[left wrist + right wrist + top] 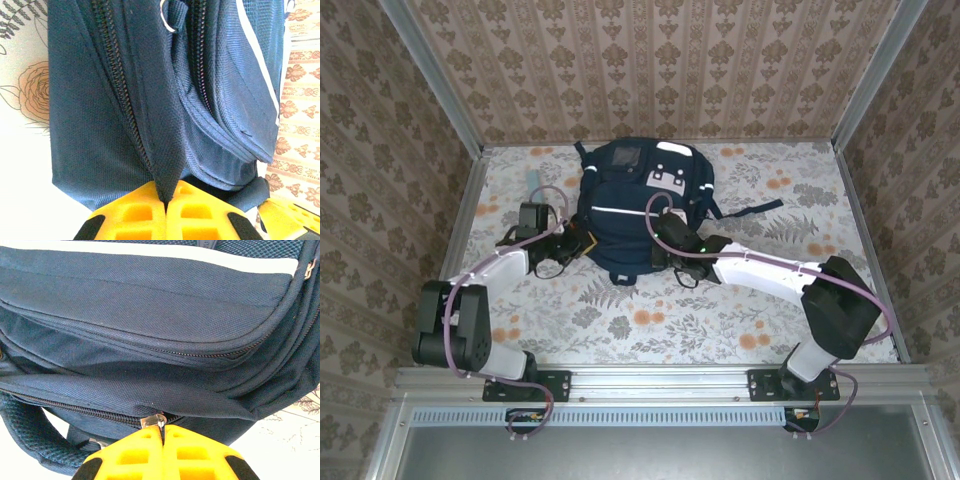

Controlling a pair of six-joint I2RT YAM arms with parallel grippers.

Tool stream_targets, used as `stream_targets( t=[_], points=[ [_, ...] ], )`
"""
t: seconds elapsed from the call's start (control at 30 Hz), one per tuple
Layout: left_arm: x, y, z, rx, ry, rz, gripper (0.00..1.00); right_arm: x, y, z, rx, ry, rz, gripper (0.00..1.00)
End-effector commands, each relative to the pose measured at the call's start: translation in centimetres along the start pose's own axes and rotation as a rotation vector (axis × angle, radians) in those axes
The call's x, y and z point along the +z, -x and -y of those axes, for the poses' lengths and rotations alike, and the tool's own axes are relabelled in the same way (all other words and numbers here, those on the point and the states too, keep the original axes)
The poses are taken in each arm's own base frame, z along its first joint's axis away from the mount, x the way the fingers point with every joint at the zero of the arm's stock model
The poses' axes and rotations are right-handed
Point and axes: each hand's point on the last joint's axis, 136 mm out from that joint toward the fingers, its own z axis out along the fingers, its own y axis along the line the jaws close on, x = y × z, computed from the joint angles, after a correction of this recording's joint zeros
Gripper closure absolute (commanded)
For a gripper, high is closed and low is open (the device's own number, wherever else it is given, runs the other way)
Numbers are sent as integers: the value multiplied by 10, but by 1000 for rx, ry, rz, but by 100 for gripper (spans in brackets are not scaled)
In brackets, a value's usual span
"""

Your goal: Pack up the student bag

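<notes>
Two grippers work student bag [638, 205], lying flat mid-table [740, 320], toward far wall. At bag's near-left corner, left gripper [166, 200] has jaws pressed together on fabric fold [162, 145] beside zipper track [122, 105]. Likely an anchor, keeping cloth taut. At near-right corner, right gripper [162, 432] pinches silver zipper pull [152, 420], probably to draw compartment open. Track beside pull looks closed, so packing judged not yet begun.
</notes>
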Motion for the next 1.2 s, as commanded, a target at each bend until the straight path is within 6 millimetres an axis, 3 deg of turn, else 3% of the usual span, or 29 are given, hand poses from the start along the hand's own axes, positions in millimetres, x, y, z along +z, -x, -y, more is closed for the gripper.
stream_targets(
  t=[0.0,0.17,0.27,0.5,0.6,0.67,0.73,1.0,1.17],
  points=[
    [-21,28,-28,14,139,145,100,-8,4,69,-69,-210,0,100],
    [-16,27,-16,28,81,122,100,-11,-20,-28,-207,204,-120,100],
    [-11,25,-5,38,43,110,100,-13,-28,-69,-225,331,-150,100],
    [-1,18,8,31,-1,87,100,-10,-22,-128,-194,468,-136,100],
    [1,16,6,25,6,88,100,-11,-22,-142,-207,483,-131,100],
    [-2,19,0,25,40,108,100,-12,-20,-134,-205,428,-115,100],
    [-6,24,-11,31,90,139,100,-13,-17,-112,-190,315,-85,100],
    [-8,39,-36,-1,167,195,100,-35,-23,6,-142,-142,8,100],
    [-9,44,-40,-8,174,204,100,-37,-28,57,-57,-296,24,100]
  ],
)
